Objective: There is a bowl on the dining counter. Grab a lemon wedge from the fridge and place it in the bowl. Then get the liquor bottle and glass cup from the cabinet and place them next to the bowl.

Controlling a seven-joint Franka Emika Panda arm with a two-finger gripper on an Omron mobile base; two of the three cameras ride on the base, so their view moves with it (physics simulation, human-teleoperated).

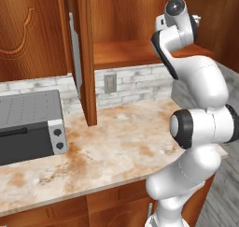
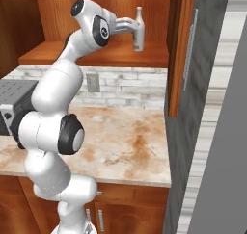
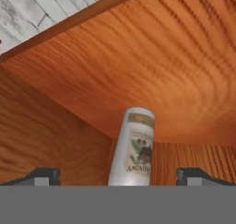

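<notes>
A simulated kitchen is shown, with a beige marbled stone tabletop (image 1: pixel 116 142) blotched rusty brown set against a pale grey brick backsplash (image 2: pixel 130 86). At the far left of the left base view, a grey box-shaped toaster oven with a dark door and two knobs (image 1: pixel 29 126) is seen standing on the tabletop. Above it, the reddish-brown wooden wall cabinet (image 1: pixel 122 51) is seen with its doors swung open and its inner shelf exposed. The white arm is raised into this cabinet. In the right base view, the small pale grey-white liquor bottle with a round body and long slim neck (image 2: pixel 139 32) is seen upright on the shelf, just beyond the hand. In the hand view, the bottle is framed between the two dark finger tips (image 3: pixel 46 176), apart from both; the jaws are spread wide and nothing is held.
</notes>
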